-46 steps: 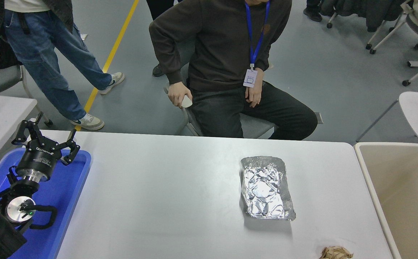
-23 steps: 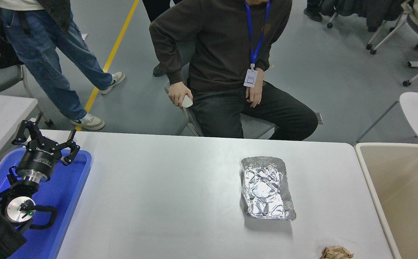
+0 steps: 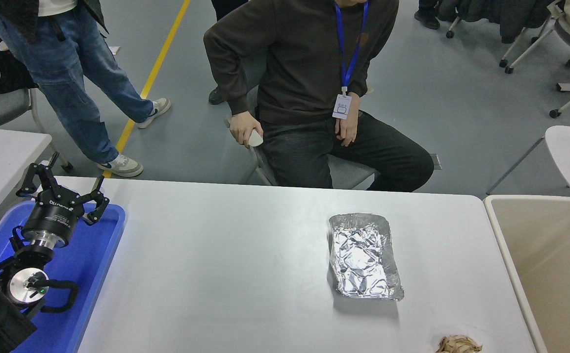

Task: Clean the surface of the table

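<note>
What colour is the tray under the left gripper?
Blue. The tray shows plainly in the head view, under the open left gripper at the table's left end.

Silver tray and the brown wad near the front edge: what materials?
Silver tray: looks like thin aluminium foil, shiny and mirror-bright, with sharp creases all over. Brown wad: probably crumpled kraft paper, matte tan with soft folds; it is cut off by the frame edge, so uncertain.

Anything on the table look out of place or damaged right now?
Yes: a crumpled foil tray lies askew on the table surface, and a brown paper wad sits at its near edge beside the beige bin.
</note>
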